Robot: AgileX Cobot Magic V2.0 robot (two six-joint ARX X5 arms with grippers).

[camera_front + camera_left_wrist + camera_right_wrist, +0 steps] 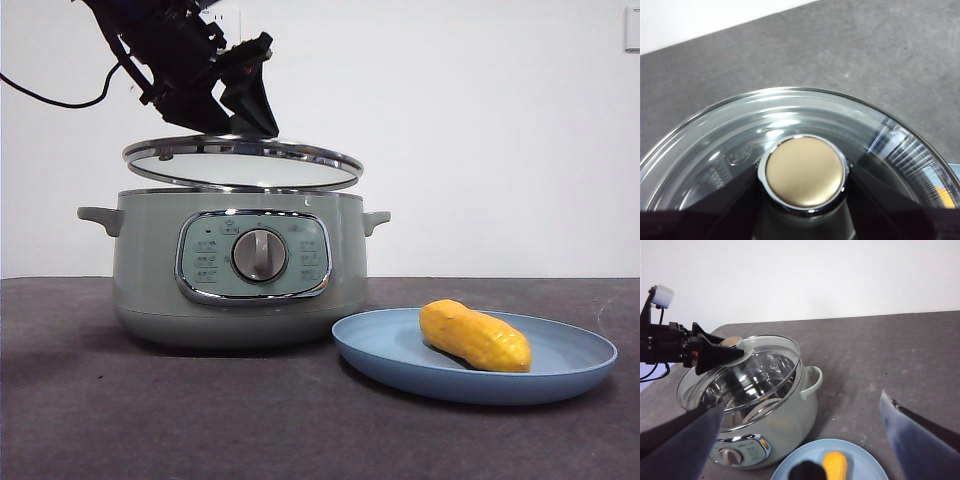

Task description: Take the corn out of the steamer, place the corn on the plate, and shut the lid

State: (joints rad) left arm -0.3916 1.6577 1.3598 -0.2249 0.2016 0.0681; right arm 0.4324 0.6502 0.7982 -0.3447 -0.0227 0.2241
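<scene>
The corn (pixel 475 337) already lies on the plate (pixel 380 350), below the spread, empty right hand (pixel 800 440). The left hand (pixel 240 118) pinches the knob of the lid (pixel 242 162), holding it just above the steamer (pixel 240 270). Next, I think, lower it flat onto the rim.

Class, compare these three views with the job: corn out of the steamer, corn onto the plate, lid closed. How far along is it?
Done: the corn lies on the plate, out of the steamer. In hand: the left gripper grips the knob of the lid, held just above the steamer's rim, slightly tilted. Left: lower the lid until it seats, then let go. The right gripper hangs open above the plate, holding nothing.
</scene>
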